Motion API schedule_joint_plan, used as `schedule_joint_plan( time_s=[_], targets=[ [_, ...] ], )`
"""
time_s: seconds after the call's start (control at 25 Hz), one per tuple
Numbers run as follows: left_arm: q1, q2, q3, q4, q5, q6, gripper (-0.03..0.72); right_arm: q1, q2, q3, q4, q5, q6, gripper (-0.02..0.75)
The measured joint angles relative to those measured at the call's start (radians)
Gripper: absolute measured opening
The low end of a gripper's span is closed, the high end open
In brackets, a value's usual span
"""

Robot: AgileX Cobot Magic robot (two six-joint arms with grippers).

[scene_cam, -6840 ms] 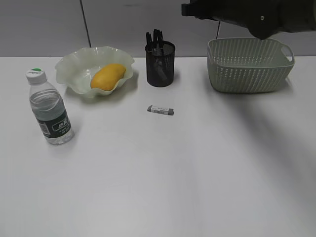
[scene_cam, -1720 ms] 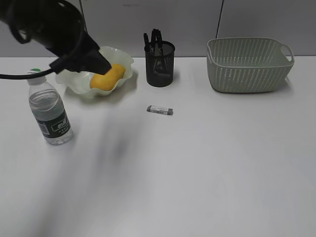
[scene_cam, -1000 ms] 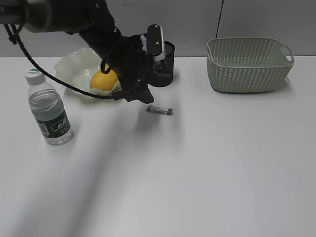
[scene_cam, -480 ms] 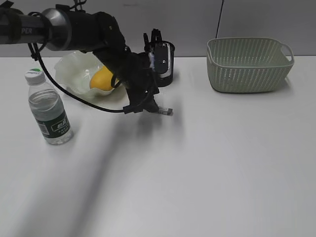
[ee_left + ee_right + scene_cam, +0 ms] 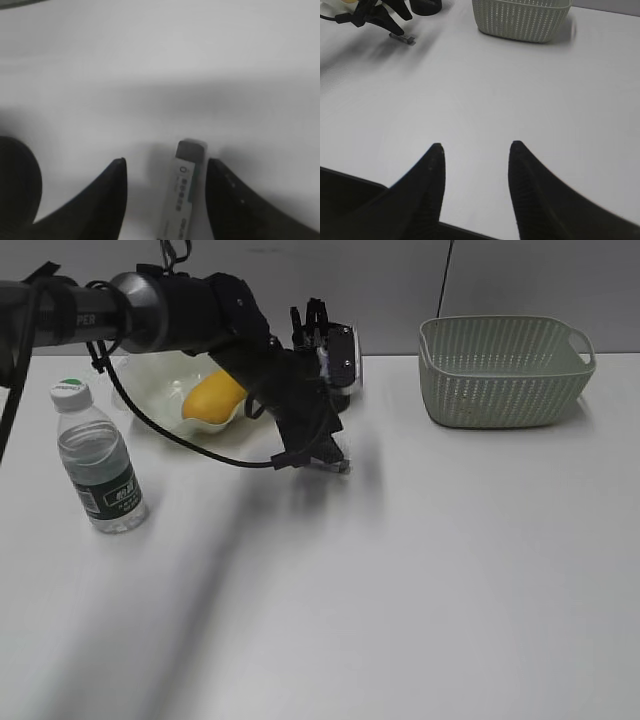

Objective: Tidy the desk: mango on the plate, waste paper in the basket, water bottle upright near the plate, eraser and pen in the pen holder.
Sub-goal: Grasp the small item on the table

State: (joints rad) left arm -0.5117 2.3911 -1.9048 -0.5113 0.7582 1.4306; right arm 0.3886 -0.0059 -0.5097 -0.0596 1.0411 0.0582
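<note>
L pincer [image 5: 165, 200] is spread wide w/ a finger each side of the eraser [image 5: 182, 195], flat on the bench [image 5: 400, 570] nr the pen holder [image 5: 345, 360], prob. lined up to grab; R pincer [image 5: 475, 190] gapes idle.

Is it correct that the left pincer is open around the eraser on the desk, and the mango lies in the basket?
Not quite. The mango lies in the plate, not the basket; the exterior view shows this. The rest holds: the left pincer is open around the eraser on the desk.
</note>
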Motion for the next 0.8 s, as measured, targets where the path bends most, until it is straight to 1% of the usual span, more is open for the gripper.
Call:
schedule_joint_plan(
  time_s=[0.08, 0.28, 0.64, 0.72, 0.76, 0.8],
  targets=[
    [-0.001, 0.008, -0.024, -0.008, 0.019, 0.001, 0.381, 0.000, 0.000, 0.000, 0.000, 0.000, 0.000, 0.346],
    [-0.002, 0.021, -0.036, -0.010, 0.069, 0.001, 0.381, 0.000, -0.001, 0.000, 0.000, 0.000, 0.000, 0.346],
    [-0.002, 0.061, -0.038, 0.005, 0.065, -0.010, 0.368, 0.000, -0.001, 0.000, 0.000, 0.000, 0.001, 0.339],
    [-0.002, 0.065, -0.040, 0.002, 0.062, -0.020, 0.347, 0.000, -0.001, 0.000, 0.000, 0.000, 0.001, 0.339],
    [-0.002, 0.067, -0.042, 0.000, 0.062, -0.025, 0.325, 0.000, -0.001, 0.000, 0.000, 0.000, 0.001, 0.339],
    [-0.002, 0.068, -0.043, 0.000, 0.061, -0.029, 0.286, 0.000, -0.001, 0.000, 0.000, 0.000, 0.001, 0.339]
  ],
)
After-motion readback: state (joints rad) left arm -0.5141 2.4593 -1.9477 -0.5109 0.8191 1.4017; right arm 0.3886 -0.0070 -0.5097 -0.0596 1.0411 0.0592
